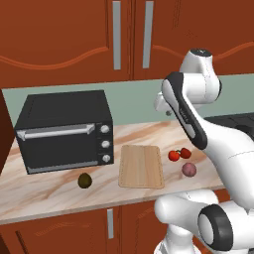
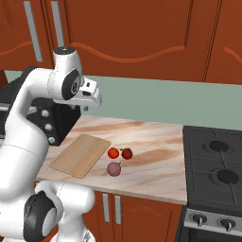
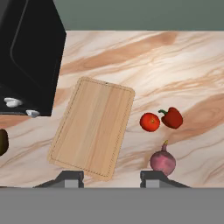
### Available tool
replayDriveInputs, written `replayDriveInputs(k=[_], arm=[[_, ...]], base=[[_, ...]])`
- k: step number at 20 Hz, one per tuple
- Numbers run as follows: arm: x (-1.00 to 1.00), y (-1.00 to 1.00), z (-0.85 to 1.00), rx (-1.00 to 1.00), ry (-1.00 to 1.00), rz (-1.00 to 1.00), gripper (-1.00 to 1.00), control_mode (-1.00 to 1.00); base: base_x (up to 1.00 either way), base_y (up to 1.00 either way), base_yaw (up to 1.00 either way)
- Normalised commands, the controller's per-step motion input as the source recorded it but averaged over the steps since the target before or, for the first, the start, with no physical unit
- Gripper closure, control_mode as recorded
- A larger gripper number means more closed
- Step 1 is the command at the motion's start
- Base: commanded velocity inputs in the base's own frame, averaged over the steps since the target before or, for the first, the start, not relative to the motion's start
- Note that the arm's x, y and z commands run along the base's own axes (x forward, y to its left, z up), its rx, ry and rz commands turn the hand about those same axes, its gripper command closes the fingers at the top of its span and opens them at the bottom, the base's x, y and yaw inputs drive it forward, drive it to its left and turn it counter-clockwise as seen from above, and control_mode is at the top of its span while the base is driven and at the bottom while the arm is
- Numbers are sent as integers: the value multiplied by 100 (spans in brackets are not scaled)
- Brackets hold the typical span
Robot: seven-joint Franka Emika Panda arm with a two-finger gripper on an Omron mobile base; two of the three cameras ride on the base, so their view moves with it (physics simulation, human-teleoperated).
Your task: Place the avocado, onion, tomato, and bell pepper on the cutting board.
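Note:
The light wooden cutting board [image 1: 142, 166] [image 2: 80, 155] [image 3: 92, 127] lies bare on the marble counter. Just right of it sit the bright red tomato [image 1: 173, 156] [image 2: 113, 153] [image 3: 149, 122] and the lobed red bell pepper [image 1: 185, 153] [image 2: 126, 153] [image 3: 173, 117], close together. The purplish onion [image 1: 188, 169] [image 2: 113, 168] [image 3: 163, 160] rests in front of them. Left of the board, before the oven, lies the dark avocado [image 1: 85, 180] [image 3: 2, 142]. My gripper [image 1: 164, 110] [image 2: 85, 107] [image 3: 112, 177] hangs high above the board, fingers spread wide, holding nothing.
A black toaster oven [image 1: 64, 131] [image 2: 59, 124] [image 3: 26, 57] stands on the counter left of the board. A black stove [image 2: 212, 175] [image 1: 238, 121] borders the counter on the right. Red-brown wall cabinets [image 1: 59, 34] hang behind and above.

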Motion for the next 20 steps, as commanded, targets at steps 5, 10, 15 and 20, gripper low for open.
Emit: replayDriveInputs(k=[5,10,15,20], arm=[[-21,-2,-1,2,0,0,-100,-100],[-55,-30,-36,0,0,-1,-100,-100],[-53,-34,-47,-8,0,-8,-100,-100],[-16,-46,-43,-4,1,-7,-100,-100]], base=[[0,0,0],[0,0,0],[0,0,0],[0,0,0]])
